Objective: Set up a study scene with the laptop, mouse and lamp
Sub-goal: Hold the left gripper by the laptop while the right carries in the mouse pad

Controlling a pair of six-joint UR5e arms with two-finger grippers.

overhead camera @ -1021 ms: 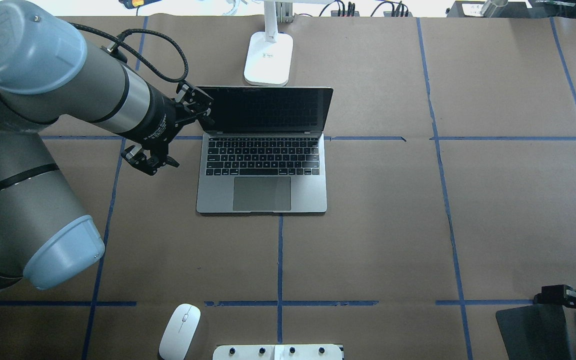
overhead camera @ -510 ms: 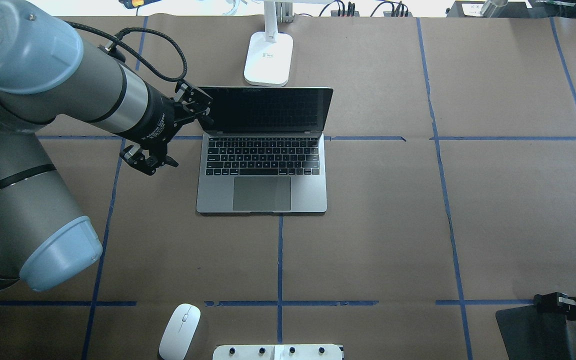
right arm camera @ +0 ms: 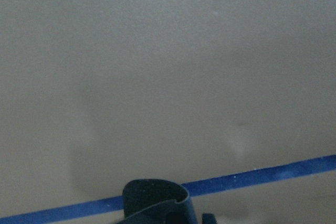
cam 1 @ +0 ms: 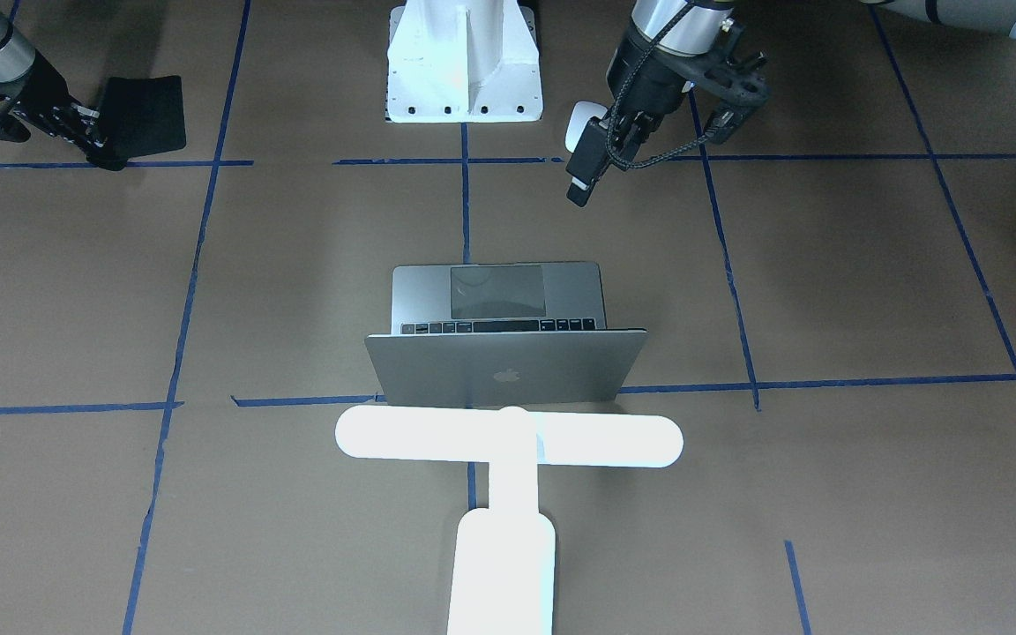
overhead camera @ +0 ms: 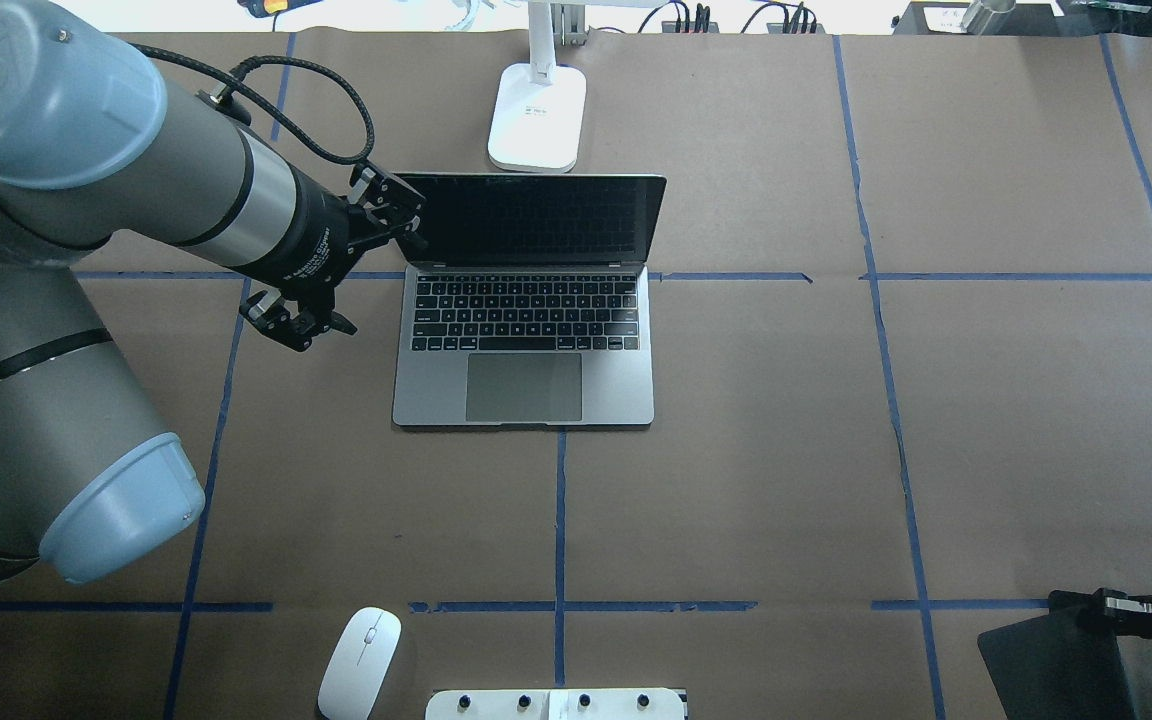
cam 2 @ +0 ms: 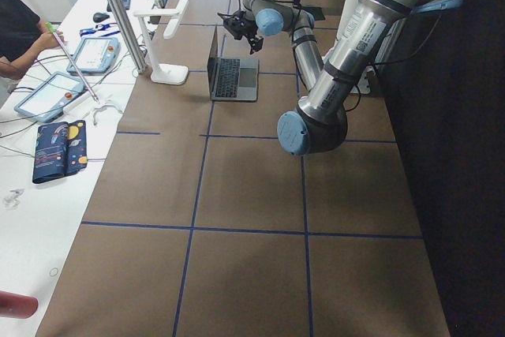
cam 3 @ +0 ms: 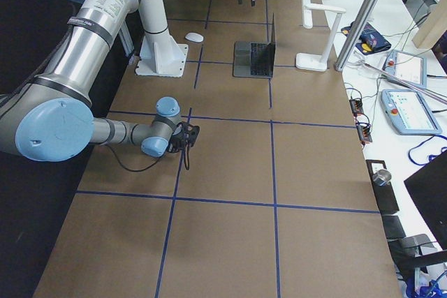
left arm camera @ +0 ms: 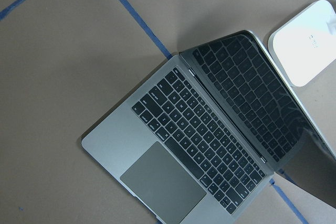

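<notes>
The grey laptop (overhead camera: 524,385) stands open mid-table, its screen dark; the left wrist view looks down on its keyboard (left arm camera: 202,135). Behind it stands the glowing white lamp (cam 1: 508,439), whose base (overhead camera: 537,117) touches nothing. The white mouse (overhead camera: 360,662) lies near the robot's base, partly hidden by the left wrist in the front-facing view. My left gripper (overhead camera: 376,282) hovers open and holding nothing beside the laptop's left edge. At the near right corner my right gripper (overhead camera: 1121,606) is closing on the edge of a black mouse pad (overhead camera: 1046,660), which is tilted up off the table.
The white robot pedestal (cam 1: 462,62) is bolted at the table's near edge between the arms. Blue tape lines (overhead camera: 559,520) mark a grid on the brown paper. Beyond the far edge lie tablets and cables on a white bench (cam 3: 391,102), where a person's arm shows.
The right gripper has moved toward the robot's edge of the table, and the mouse pad in it has shifted left. The left arm has hardly moved, still open.
</notes>
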